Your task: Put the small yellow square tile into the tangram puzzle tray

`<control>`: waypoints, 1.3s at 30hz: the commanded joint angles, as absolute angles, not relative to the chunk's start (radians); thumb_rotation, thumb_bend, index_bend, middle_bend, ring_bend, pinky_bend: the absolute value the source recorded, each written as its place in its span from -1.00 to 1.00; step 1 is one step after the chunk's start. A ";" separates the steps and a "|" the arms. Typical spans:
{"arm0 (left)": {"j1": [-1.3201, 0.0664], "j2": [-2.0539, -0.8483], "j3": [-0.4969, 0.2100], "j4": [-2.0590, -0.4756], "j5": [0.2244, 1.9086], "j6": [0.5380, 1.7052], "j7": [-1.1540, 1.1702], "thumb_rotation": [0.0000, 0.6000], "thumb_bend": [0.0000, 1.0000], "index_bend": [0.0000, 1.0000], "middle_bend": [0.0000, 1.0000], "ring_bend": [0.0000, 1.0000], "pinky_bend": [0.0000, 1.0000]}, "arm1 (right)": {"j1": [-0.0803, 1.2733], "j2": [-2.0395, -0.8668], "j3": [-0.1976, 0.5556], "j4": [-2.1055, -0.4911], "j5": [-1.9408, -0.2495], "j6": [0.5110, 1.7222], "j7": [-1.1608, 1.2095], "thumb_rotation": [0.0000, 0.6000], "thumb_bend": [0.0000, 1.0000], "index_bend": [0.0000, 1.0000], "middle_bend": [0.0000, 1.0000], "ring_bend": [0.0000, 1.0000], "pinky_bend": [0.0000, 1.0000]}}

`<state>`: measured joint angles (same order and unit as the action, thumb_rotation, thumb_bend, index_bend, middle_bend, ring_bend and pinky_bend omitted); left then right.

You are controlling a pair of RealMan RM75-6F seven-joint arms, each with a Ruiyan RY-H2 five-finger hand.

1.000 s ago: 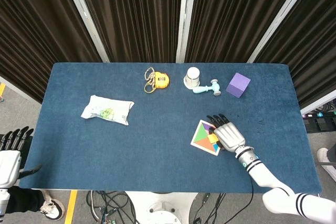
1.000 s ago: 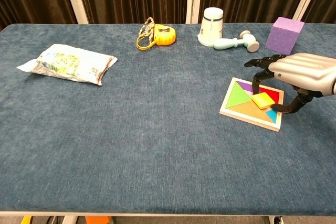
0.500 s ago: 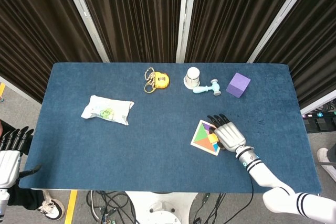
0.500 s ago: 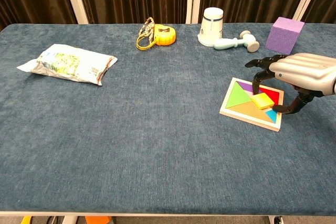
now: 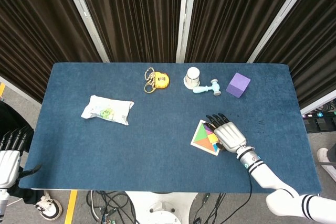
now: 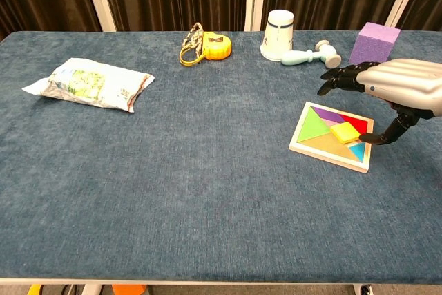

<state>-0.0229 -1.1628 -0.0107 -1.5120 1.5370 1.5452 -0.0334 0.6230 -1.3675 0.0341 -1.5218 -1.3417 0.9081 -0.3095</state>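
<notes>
The small yellow square tile (image 6: 342, 132) is seen lying on the tangram puzzle tray (image 6: 308, 146), slightly tilted, near the tray's right half, among the green, red, purple, orange and blue pieces. The tray rests flat on the blue table (image 6: 207, 191), toward its right side. The right hand (image 6: 397, 88) is held above the tray, palm down, with the fingers (image 6: 338, 79) spread and extended out over the tray's far edge; the thumb is pointed down beside the tile's right side, and whether it touches the tile cannot be told. Nothing is gripped by this hand. In the head view the same hand (image 5: 228, 135) is seen covering the tray's right part.

The left hand (image 5: 11, 148) is found off the table's left edge, low by the corner, with the fingers extended and close side by side and nothing held.

Along the far edge, a yellow tape measure (image 6: 207, 46), a white cup (image 6: 279, 34) set upside down, a pale blue toy hammer (image 6: 312, 54) and a purple block (image 6: 374, 46) are placed. A snack packet (image 6: 88, 84) is laid on the left part of the table.
</notes>
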 commanded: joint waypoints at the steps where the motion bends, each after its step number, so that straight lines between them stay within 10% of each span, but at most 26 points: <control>1: -0.022 -1.162 -0.011 -1.512 1.537 1.546 -0.035 1.00 -1.00 -0.81 -0.92 -1.00 -0.90 | 0.621 -1.363 0.027 -1.527 -1.342 0.905 -0.310 1.00 -0.46 -0.74 -1.00 -1.00 -1.00; 17: -0.025 -1.163 -0.010 -1.515 1.538 1.540 -0.026 1.00 -1.00 -0.81 -0.92 -1.00 -0.90 | 0.580 -1.340 -0.017 -1.533 -1.363 0.909 -0.244 0.70 0.46 -0.72 -1.00 -1.00 -1.00; 39: -0.025 -1.164 -0.009 -1.512 1.536 1.535 -0.035 1.00 -1.00 -0.81 -0.92 -1.00 -0.90 | 0.589 -1.365 -0.014 -1.500 -1.356 0.880 -0.244 0.64 0.57 -0.48 -1.00 -1.00 -1.00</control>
